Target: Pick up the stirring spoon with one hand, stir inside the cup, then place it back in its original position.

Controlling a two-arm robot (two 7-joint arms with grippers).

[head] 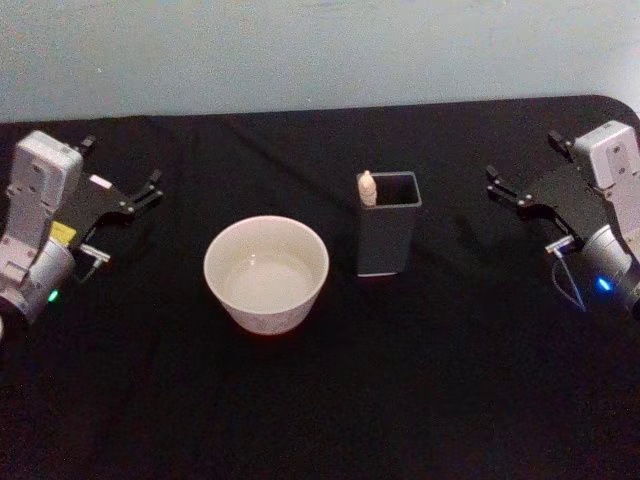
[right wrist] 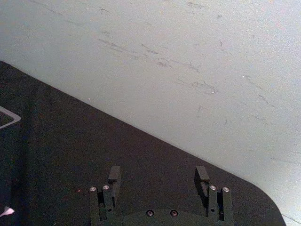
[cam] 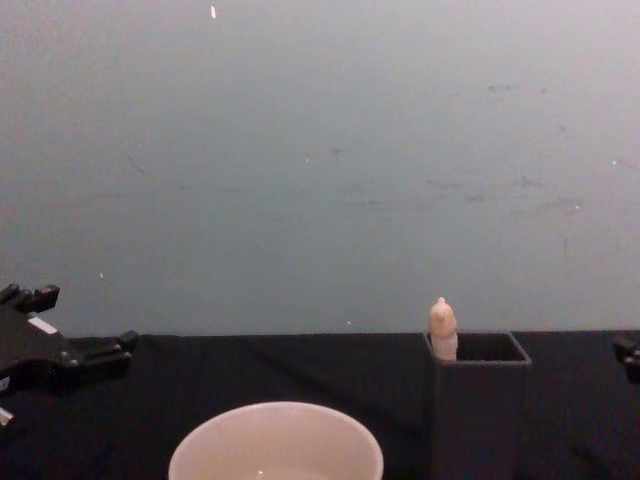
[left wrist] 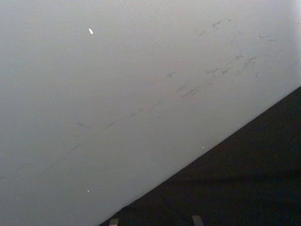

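The left hand (head: 155, 187) rests over the table (head: 420, 400) at its left edge, fingers spread and holding nothing. The right hand (head: 494, 183) is at the opposite edge, also empty; in the right wrist view its two fingers (right wrist: 114, 175) stand well apart with only black cloth between them. Both hands point inward and toward the pale wall (head: 300, 50) behind the table.

The cup (head: 268, 316) stands to the right of the left hand, well apart from it and a little nearer the robot than its fingertips. Just beyond the cup, on the side toward the right hand, stands the holder (head: 386, 245), upright, near the cup but not touching it. It is well to the left of the right hand's fingertips and slightly nearer the robot.

The spoon (head: 368, 188) stands in the holder, leaning in the front corner on the side away from the right hand. Only its cream handle tip pokes above the rim; shaft and bowl are hidden inside. Neither hand touches it
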